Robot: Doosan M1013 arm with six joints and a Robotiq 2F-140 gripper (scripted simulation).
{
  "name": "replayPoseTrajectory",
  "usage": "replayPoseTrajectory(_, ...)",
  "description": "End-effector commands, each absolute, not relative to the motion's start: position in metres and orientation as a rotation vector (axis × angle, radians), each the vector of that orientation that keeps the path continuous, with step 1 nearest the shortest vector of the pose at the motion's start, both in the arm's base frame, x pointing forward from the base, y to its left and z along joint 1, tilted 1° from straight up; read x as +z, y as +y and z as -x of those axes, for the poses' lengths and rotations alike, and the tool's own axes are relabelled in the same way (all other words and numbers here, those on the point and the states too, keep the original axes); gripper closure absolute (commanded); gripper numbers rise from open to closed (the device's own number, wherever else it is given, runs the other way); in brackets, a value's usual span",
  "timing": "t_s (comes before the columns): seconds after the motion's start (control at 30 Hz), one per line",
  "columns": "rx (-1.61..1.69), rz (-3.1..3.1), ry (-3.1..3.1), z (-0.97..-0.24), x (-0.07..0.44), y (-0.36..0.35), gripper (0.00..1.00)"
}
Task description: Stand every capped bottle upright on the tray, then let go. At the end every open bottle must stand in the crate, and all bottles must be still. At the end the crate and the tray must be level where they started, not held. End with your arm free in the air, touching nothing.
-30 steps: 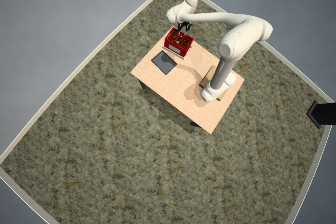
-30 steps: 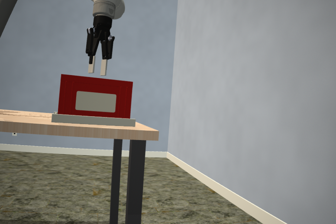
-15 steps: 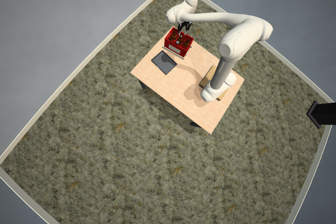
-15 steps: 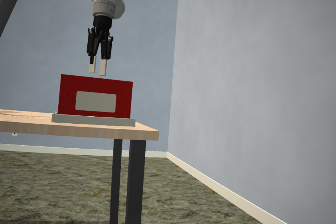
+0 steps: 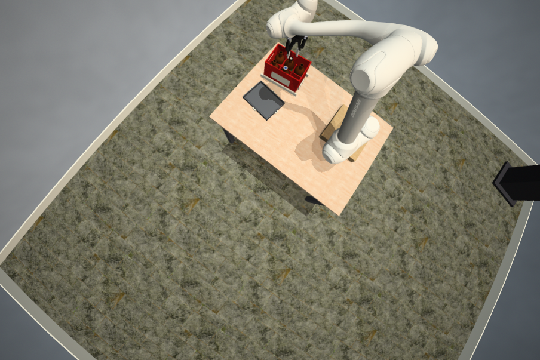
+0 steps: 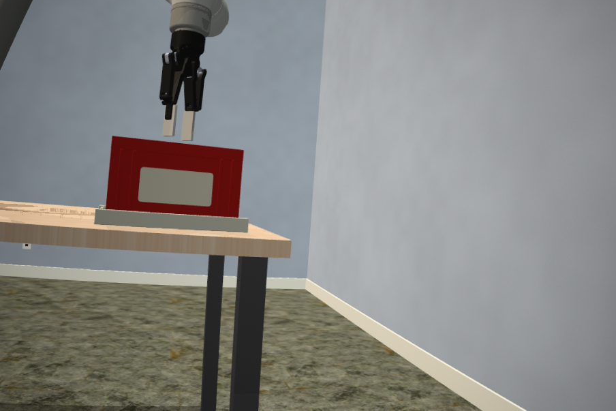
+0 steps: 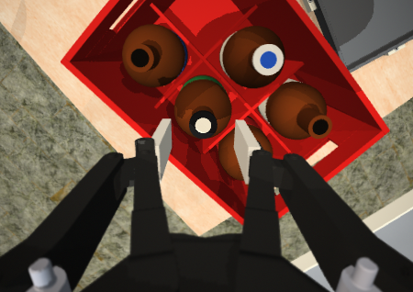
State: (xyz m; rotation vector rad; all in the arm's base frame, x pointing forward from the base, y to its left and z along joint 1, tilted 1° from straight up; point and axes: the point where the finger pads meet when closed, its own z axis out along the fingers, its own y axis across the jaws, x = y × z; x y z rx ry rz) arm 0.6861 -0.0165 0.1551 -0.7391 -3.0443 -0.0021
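Observation:
The red crate (image 5: 292, 83) (image 6: 176, 155) (image 7: 353, 106) stands on the table with the bottles inside. One capped bottle (image 5: 285, 67) (image 7: 243, 50) has a white cap with a blue centre. Another capped bottle (image 5: 291, 62) (image 7: 202, 101) has a black cap with a cream centre. An open bottle (image 5: 300, 69) (image 7: 153, 55), a second open bottle (image 5: 274, 62) (image 7: 295, 112) and a third brown bottle (image 5: 280, 58) (image 7: 228, 153) fill other cells; a finger hides the third's mouth in the wrist view. My gripper (image 5: 292, 55) (image 6: 178, 137) (image 7: 203, 133) is partly open and empty, above the crate. The dark tray (image 5: 270, 107) (image 7: 390, 50) holds no bottle.
One crate cell (image 7: 197, 6) is empty. Pale strips (image 6: 169, 221) run along the crate's base. The table (image 5: 244, 129) (image 6: 268, 247) also carries the arm's base with a wooden block (image 5: 336, 122) beside it. A black object (image 5: 521, 182) stands at the right of the top view.

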Motion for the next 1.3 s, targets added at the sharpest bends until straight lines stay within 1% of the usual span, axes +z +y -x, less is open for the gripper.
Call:
replayPoseTrajectory(0.0,-0.002,0.738,-3.045,-0.686,0.149,-0.016,0.62)
replayPoseTrajectory(0.3,-0.003,0.733,-3.046,-0.686,0.132,-0.016,0.62)
replayPoseTrajectory(1.27,-0.003,0.733,-3.046,-0.686,0.103,-0.016,0.62)
